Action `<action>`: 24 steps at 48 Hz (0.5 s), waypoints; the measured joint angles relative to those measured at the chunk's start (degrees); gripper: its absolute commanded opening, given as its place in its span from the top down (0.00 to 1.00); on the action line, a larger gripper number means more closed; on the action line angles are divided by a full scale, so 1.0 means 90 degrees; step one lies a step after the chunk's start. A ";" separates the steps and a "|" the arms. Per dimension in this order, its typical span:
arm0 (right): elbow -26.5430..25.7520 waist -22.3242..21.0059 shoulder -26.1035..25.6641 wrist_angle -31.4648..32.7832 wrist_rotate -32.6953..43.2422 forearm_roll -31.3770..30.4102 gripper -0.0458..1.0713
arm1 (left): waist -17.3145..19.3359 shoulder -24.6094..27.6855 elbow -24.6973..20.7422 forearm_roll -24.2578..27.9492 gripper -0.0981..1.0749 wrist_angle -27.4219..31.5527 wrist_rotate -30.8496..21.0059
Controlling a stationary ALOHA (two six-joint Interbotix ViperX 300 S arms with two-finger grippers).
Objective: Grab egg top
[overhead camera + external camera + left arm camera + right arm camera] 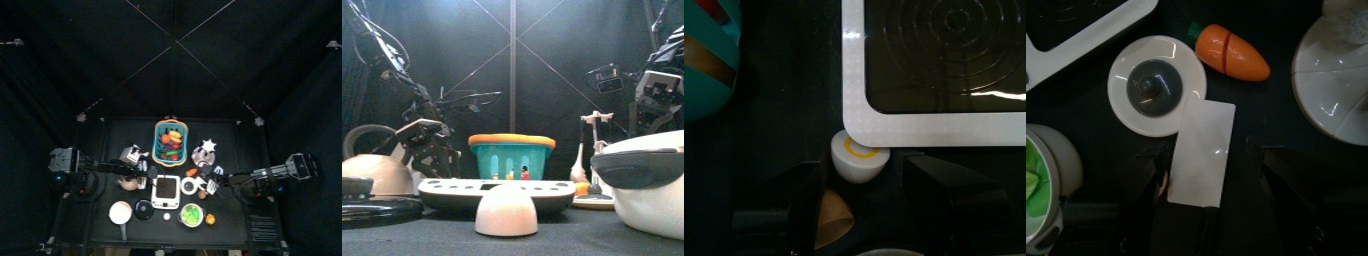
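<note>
Between the left gripper's (855, 200) spread jaws, just ahead of the tips, lies the egg top (855, 160): a small white piece with a yellow ring showing on its upper face. Nothing is held; both jaws stand wide apart and clear of it. It rests close against the rounded corner of the white toy stove, touching or nearly so.

Risks, as judged:
- The piece is small, smooth and rounded. An off-centre close could squirt it out sideways or roll it under the stove's edge.
- One jaw may catch the stove corner on the way in and shove the stove instead.
- An orange-brown object (834, 222) sits beside the inner face of one jaw; a close might drag it along.

Right gripper (1205, 185) hangs open too, jaws either side of a flat white blade with a dark handle, with a toy carrot (1233, 52) and a round white lid (1156, 86) beyond. It appears idle.

No brand, label or legible writing visible anywhere.
</note>
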 measured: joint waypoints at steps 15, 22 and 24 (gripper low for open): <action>0.0000 0.0000 0.0000 0.0000 0.0000 0.0000 0.12 | 0.0000 0.0000 0.0000 0.0000 0.31 0.0000 0.0000; -0.0010 0.0000 0.0000 0.0000 0.0000 0.0010 0.12 | 0.0000 0.0000 0.0000 0.0000 0.35 0.0000 0.0000; 0.0000 0.0000 0.0000 0.0000 0.0000 0.0000 0.12 | 0.0000 0.0000 0.0000 0.0000 0.35 0.0000 0.0000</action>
